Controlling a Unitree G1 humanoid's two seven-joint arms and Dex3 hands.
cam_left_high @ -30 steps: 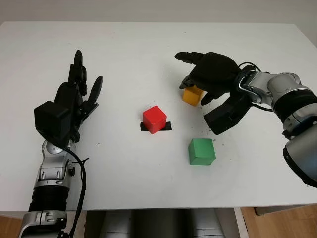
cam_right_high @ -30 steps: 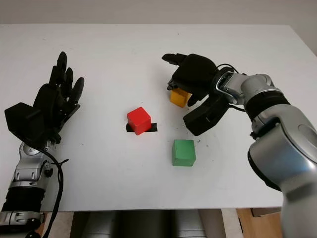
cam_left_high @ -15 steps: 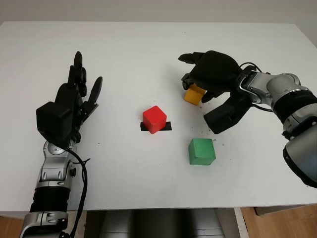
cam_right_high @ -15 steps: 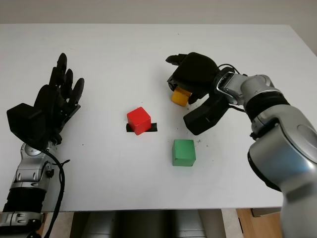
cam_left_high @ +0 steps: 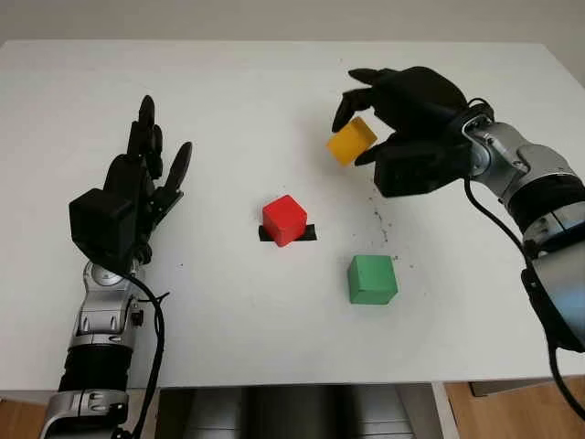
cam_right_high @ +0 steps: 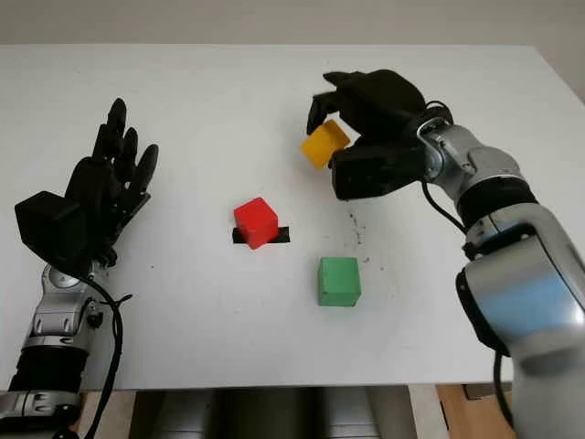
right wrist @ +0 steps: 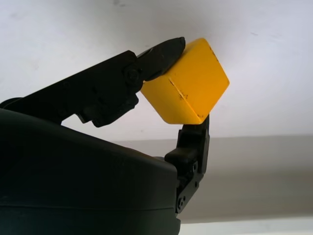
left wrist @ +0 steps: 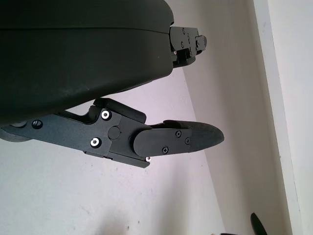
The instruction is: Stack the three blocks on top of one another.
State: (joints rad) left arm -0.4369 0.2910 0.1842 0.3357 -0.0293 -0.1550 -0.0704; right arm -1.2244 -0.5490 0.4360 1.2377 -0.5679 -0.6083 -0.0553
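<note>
Yellow block (cam_left_high: 351, 141) hangs tilted above the white table (cam_left_high: 228, 82), pinched in the right hand (cam_left_high: 411, 114) on the far right. Red block (cam_left_high: 284, 219) sits mid-table on a black mark (cam_left_high: 309, 232), green block (cam_left_high: 372, 279) nearer, right. Left hand (cam_left_high: 128, 197) is open at left.

Right hand (cam_left_high: 411, 110) is up over the far right of the table (cam_left_high: 274, 82), with one block (cam_left_high: 352, 141) pinched in its fingers, tilted, clear of the surface. Nearer and to the left, a second block (cam_left_high: 284, 219) sits mid-table on a small mark (cam_left_high: 309, 233). A third block (cam_left_high: 372, 279) lies nearer again, to its right. Left hand (cam_left_high: 137, 187) is open at the left side.
</note>
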